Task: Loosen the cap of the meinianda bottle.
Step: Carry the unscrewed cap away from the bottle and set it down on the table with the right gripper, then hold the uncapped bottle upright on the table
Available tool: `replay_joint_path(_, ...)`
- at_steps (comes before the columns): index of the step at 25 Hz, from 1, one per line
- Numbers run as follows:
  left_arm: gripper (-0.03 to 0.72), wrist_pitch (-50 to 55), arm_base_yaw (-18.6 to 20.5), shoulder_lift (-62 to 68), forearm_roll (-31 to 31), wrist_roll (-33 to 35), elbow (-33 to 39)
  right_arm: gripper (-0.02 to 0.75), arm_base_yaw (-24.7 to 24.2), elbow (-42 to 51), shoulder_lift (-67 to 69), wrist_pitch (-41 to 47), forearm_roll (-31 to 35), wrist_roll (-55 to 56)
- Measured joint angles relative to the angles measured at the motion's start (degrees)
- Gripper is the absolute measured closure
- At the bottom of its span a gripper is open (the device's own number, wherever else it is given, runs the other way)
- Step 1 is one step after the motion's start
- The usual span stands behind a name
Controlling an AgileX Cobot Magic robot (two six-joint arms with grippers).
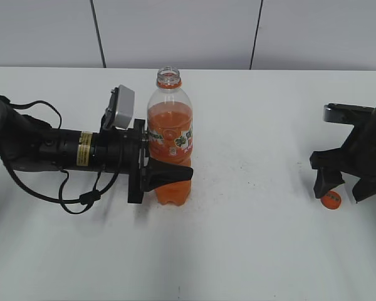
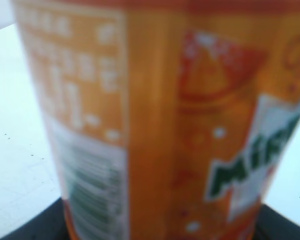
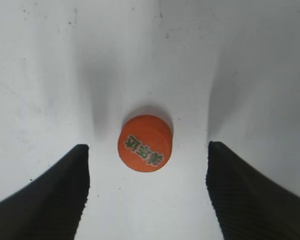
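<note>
The meinianda bottle (image 1: 170, 141) stands upright left of the table's middle, its neck open with no cap on it. My left gripper (image 1: 166, 169) is shut on the bottle's lower body, just under the label. The label fills the left wrist view (image 2: 160, 125), blurred. The orange cap (image 1: 331, 200) lies flat on the table at the far right, green mark up. My right gripper (image 1: 341, 187) is open and hangs just above it; in the right wrist view the cap (image 3: 145, 143) sits between and ahead of the two spread fingers (image 3: 146, 170), touching neither.
The white table (image 1: 250, 238) runs to a pale panelled wall at the back. The left arm's black body and cables (image 1: 56, 150) lie along the table's left side. The right arm (image 1: 363, 150) stands at the right edge.
</note>
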Motion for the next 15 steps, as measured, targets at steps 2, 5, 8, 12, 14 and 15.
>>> replay_joint_path(2, 0.295, 0.00, 0.00, 0.00, -0.05, 0.00, 0.00, 0.171, 0.00, 0.00, 0.00, 0.00, 0.00, 0.00)
replay_joint_path(5, 0.295, 0.00, 0.00, 0.00, -0.05, 0.00, 0.00, 0.163, 0.00, -0.15, -0.47, 0.44, 0.72, 0.04)
replay_joint_path(8, 0.295, 0.00, 0.00, 0.00, -0.11, 0.00, 0.00, 0.161, 0.00, -1.79, -1.85, 1.83, 0.98, 0.04)
replay_joint_path(12, 0.197, 0.00, 0.00, 0.00, 0.02, -0.27, 0.00, 0.161, 0.00, -4.98, -3.68, 3.35, 1.10, 0.04)
replay_joint_path(14, 0.129, 0.00, 0.00, 0.00, 0.09, -0.45, 0.00, 0.161, 0.00, -5.93, -4.37, 3.72, 1.20, 0.04)
replay_joint_path(15, 0.111, 0.00, 0.00, 0.00, 0.09, -0.51, 0.00, 0.161, 0.00, -6.20, -4.63, 3.88, 1.20, 0.04)
